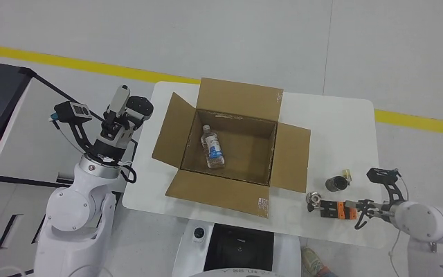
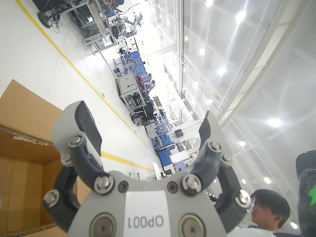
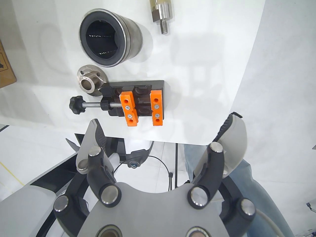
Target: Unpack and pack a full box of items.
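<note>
One white table (image 1: 332, 131) carries everything, and on it the open cardboard box (image 1: 239, 97) stands with all four flaps folded out. Inside, a clear water bottle (image 1: 213, 147) lies flat on the box floor toward the left wall, with nothing else beside it. To the right of the box, near the table's front edge, we see a metal sleeve (image 3: 111, 38) standing upright, a small black vise (image 3: 137, 103) with orange jaws just beside it, a round flange (image 3: 90, 80) touching the vise's screw end, and a threaded fitting (image 3: 160, 8) a little apart.

The left gripper (image 2: 145, 114) sits off the box's left flap, fingers spread and empty, aimed slightly upward across the room. The right gripper (image 3: 164, 122) hangs over the table's right end by the vise, also spread wide and empty.

We judge unpacking to be nearly done, with only the bottle left. The next move calls for turning the left gripper downward, lowering it past the box wall, and closing across the bottle's body.
</note>
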